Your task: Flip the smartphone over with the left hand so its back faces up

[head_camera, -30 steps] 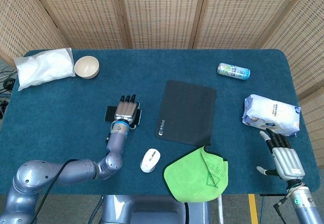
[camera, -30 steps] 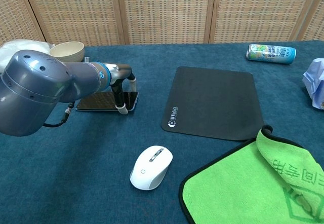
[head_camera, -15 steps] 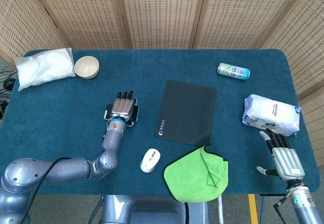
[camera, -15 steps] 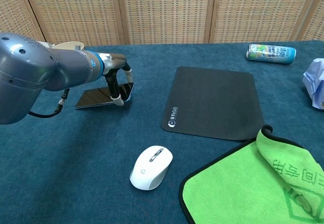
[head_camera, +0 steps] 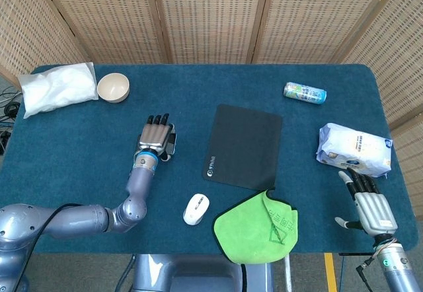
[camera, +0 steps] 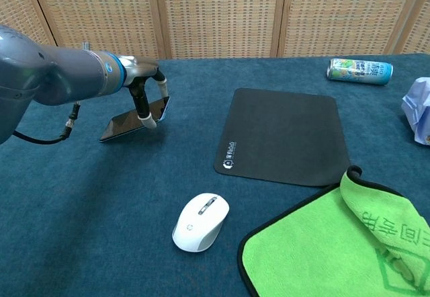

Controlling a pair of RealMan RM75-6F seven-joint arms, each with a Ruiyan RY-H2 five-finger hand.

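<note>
Lifting the smartphone (camera: 131, 119) by its right-hand edge, the left hand (head_camera: 156, 137) grips it between thumb and fingers, so the raised side stands off the bench (head_camera: 79, 153) while the opposite short edge rests on the cloth, screen tilted up and outward to the hand's left. The phone sits directly under the palm, mostly hidden from the head camera.

To do the flip well, I would judge the grounded edge should serve as the hinge — carry the raised edge up past vertical, then let it down on the far side rather than dropping it, with the pinch loose enough for the phone to turn inside it. If that edge slides on the cloth, the phone may skate away instead of rotating.

Outward from the hand: a black mouse pad (head_camera: 243, 145) lies to its right, a white mouse (head_camera: 195, 209) nearer the robot, a green cloth (head_camera: 259, 226) beyond that. A bowl (head_camera: 113, 86) and white bag (head_camera: 58, 86) sit further away to the left. The right hand (head_camera: 370, 203) rests far off with fingers apart, holding nothing, just beside a white packet (head_camera: 353, 148); a can (head_camera: 305, 93) lies beyond. The bench is covered in dark blue fabric — woven screens (head_camera: 211, 14) close off the room behind.
</note>
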